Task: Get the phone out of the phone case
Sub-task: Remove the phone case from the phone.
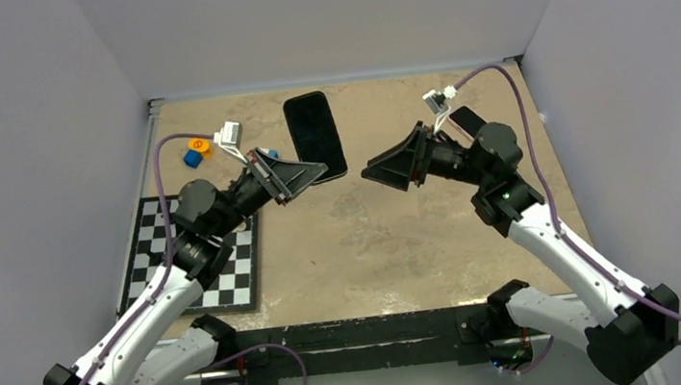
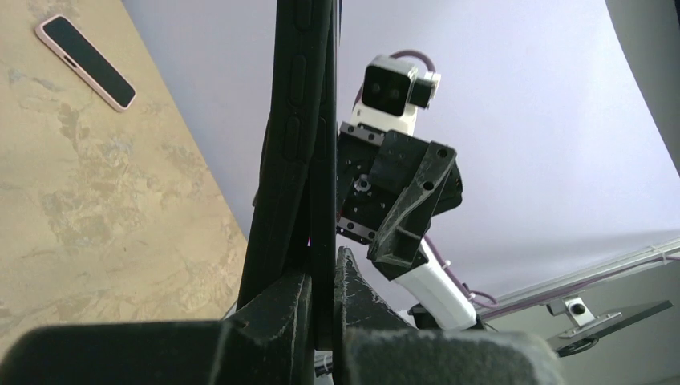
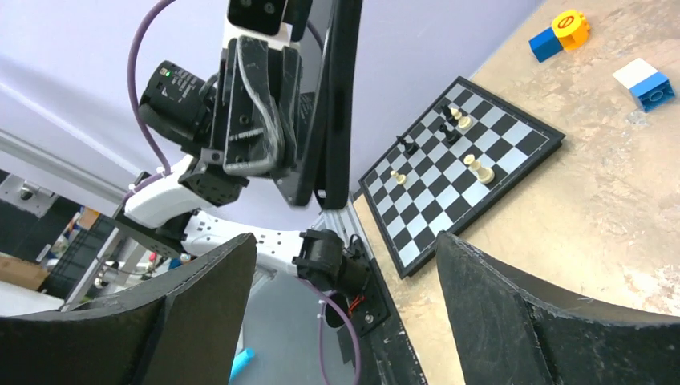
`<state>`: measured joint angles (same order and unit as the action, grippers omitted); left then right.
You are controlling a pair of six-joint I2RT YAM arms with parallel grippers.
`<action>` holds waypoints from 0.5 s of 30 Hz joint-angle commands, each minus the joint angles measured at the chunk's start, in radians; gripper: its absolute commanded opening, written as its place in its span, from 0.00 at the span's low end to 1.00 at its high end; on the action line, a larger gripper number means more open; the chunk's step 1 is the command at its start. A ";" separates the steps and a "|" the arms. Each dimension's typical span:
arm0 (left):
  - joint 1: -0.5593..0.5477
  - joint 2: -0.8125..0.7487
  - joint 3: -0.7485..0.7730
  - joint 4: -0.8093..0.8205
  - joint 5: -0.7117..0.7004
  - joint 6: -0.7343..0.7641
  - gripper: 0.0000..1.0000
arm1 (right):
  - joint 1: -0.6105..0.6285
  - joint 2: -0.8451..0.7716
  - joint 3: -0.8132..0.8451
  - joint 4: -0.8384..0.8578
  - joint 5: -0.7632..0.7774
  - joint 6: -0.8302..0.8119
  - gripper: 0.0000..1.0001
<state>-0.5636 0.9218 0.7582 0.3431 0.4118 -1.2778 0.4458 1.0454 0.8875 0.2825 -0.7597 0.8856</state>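
A black phone in its black phone case is held up off the table, at the back middle. My left gripper is shut on its near edge. In the left wrist view the case stands edge-on, and a thin black layer is pinched in the left gripper. I cannot tell whether that layer is phone or case. My right gripper is open, a short way right of the phone and pointing at it. In the right wrist view the phone is edge-on beyond the open right gripper, which holds nothing.
A second phone in a pink case lies on the table behind the right arm. A chessboard with a few pieces lies at the left. An orange-and-blue block and a blue-and-white block lie behind it.
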 commanded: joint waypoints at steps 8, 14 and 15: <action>0.002 -0.107 -0.032 0.037 -0.061 -0.071 0.00 | 0.080 -0.052 -0.138 0.285 0.065 0.120 0.62; 0.002 -0.118 -0.029 0.067 -0.053 -0.112 0.00 | 0.102 0.004 -0.156 0.401 0.078 0.193 0.49; 0.003 -0.116 -0.027 0.072 -0.052 -0.120 0.00 | 0.107 0.012 -0.156 0.418 0.081 0.201 0.48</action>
<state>-0.5632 0.8364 0.7101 0.2832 0.3618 -1.3491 0.5377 1.0359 0.7410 0.5434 -0.7002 1.0210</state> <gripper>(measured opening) 0.097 0.496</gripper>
